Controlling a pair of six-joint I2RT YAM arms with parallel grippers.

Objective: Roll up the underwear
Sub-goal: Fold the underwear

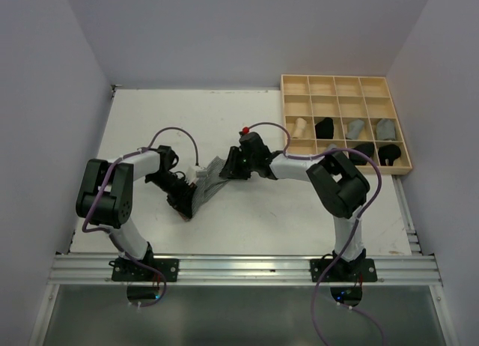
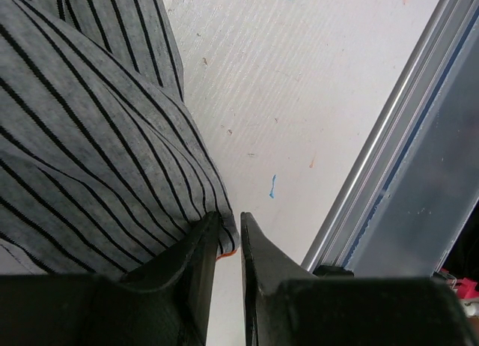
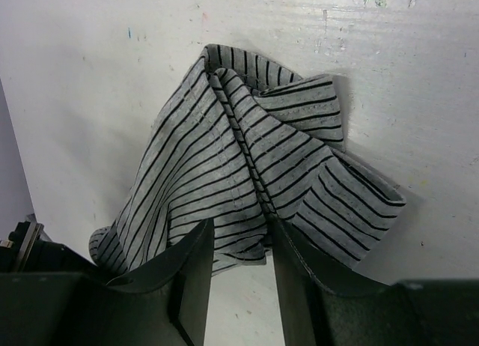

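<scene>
One piece of underwear, grey with thin black stripes, lies crumpled on the white table between both arms. In the left wrist view the underwear spreads to the left, and its orange-edged corner sits at the tips of my left gripper. That gripper's jaws stand a narrow gap apart with bare table showing between them. In the right wrist view the underwear is bunched into folds. My right gripper stands open, its tips at the cloth's near edge. From above, the left gripper and right gripper flank the cloth.
A pale wooden grid tray stands at the back right, with rolled garments in its cells: a tan one, black ones and grey ones. An aluminium rail runs along the near edge, close to the left gripper.
</scene>
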